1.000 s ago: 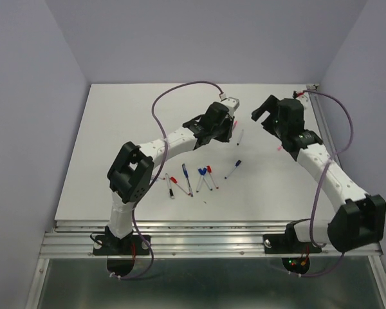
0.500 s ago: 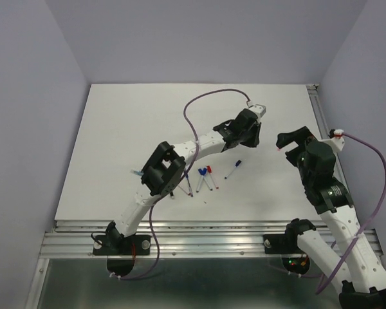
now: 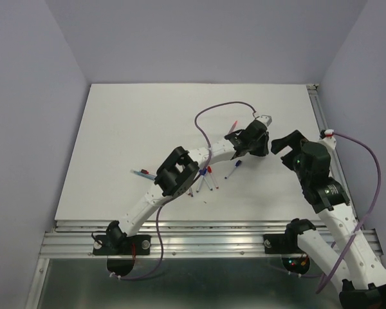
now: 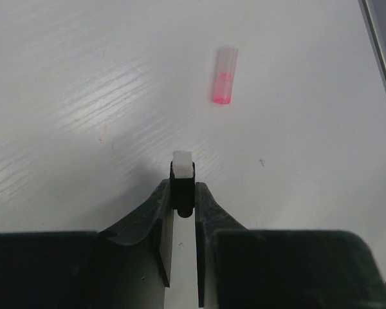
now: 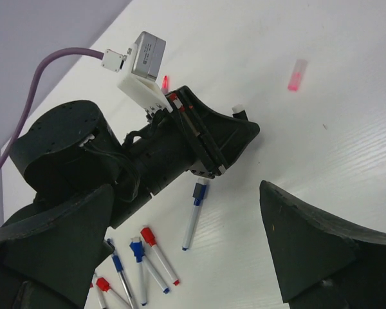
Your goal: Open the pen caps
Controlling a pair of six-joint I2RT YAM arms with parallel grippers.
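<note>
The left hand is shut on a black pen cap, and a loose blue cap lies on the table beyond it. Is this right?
Only the colour is wrong: the left wrist view shows the loose cap is pink. The left hand is shut on a black pen cap, and the loose pink cap lies on the table beyond it.

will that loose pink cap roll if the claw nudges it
The pink cap is a short round tube lying on its side, so a sideways nudge would probably roll it. It looks like thin translucent plastic, likely very light, so it may also skid across the smooth table.
</note>
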